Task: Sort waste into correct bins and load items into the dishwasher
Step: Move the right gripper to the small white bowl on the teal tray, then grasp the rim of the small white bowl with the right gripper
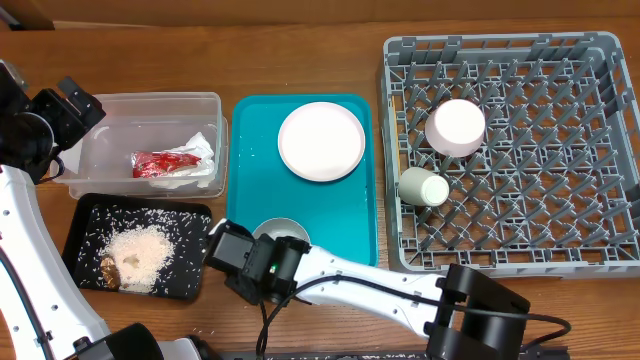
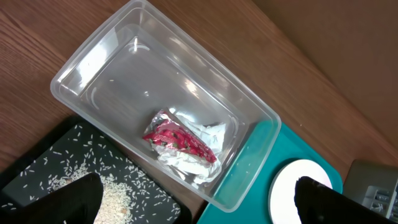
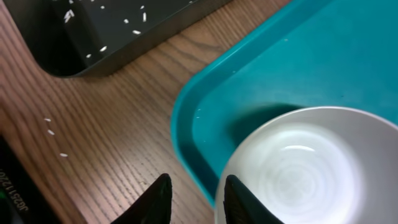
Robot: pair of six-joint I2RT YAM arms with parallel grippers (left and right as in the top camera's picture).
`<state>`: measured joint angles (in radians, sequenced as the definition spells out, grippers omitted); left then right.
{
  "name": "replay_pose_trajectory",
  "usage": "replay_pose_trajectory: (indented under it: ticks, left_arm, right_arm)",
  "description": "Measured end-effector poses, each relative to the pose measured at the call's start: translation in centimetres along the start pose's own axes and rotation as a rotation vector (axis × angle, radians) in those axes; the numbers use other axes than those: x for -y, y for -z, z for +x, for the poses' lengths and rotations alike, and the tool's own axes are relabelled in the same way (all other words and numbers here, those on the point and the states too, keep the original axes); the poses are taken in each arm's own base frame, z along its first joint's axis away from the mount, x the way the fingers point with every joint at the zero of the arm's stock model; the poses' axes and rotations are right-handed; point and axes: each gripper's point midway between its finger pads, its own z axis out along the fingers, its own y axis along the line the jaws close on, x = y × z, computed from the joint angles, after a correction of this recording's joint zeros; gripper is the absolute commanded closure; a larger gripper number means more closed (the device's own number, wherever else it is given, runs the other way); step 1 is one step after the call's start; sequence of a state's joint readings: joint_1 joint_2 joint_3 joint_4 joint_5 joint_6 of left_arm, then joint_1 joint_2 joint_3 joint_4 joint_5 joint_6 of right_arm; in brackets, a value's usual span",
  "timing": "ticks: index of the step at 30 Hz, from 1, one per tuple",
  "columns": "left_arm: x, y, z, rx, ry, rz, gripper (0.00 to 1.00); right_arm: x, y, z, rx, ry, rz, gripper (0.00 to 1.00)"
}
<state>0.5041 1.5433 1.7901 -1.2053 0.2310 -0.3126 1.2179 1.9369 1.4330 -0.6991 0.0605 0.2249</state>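
Two dishes (image 1: 455,128) racked, waste (image 1: 170,162) binned; plate (image 1: 320,140), bowl (image 1: 282,229) remain; left gripper (image 2: 199,186) wide, empty; right gripper (image 3: 196,199) narrow at bowl rim, and I can't tell its hold.

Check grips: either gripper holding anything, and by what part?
Nothing held. Left gripper hangs open and empty above the clear tub. Right gripper is open, straddling the rim of the white bowl on the teal tray, not clamped.

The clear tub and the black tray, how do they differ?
The tub is clear and deep; the tray is black and shallow. The tub holds a red wrapper and napkin; the tray holds rice and a brown lump. Both are rectangular, similar in footprint.
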Motion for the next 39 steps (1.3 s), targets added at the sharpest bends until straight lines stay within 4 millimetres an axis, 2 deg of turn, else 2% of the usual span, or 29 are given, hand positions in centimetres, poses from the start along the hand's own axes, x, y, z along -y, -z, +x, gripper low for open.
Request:
replay_pose_trajectory:
  ticks: [10, 24, 39]
  left_arm:
    - [0.0, 0.0, 0.0, 0.0, 0.0, 0.0, 0.0]
    - [0.0, 0.0, 0.0, 0.0, 0.0, 0.0, 0.0]
    - [0.0, 0.0, 0.0, 0.0, 0.0, 0.0, 0.0]
  right_arm:
    - [1.2, -1.8, 1.0, -0.031, -0.04, 0.071, 0.7]
    - [1.4, -1.8, 1.0, -0.027, -0.054, 0.083, 0.85]
    - [1.6, -1.8, 1.3, -0.039, -0.055, 0.091, 0.89]
